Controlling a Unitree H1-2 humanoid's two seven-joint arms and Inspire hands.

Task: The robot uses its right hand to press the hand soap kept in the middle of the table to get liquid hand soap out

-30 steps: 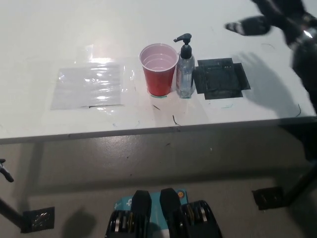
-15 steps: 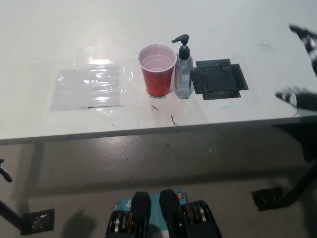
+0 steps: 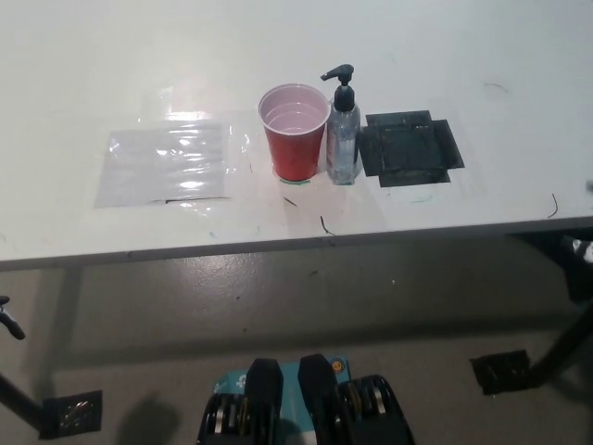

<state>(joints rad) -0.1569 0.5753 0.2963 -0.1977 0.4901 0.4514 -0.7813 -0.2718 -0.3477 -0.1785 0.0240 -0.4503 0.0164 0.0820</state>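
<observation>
Clear plastic soap bottle point(image 3: 342, 139) with its black pump stands mid-table, touching the red cup point(image 3: 296, 132), spout over the cup's rim. You have neither hand on it: the right hand is out of frame, so I can't tell its state, and the press looks already done. White table point(image 3: 111, 65) carries a plastic sheet point(image 3: 167, 165) and a black pad point(image 3: 408, 148); grey floor point(image 3: 278, 297) below.

Single head view, steeply down over table point(image 3: 111, 56)
</observation>
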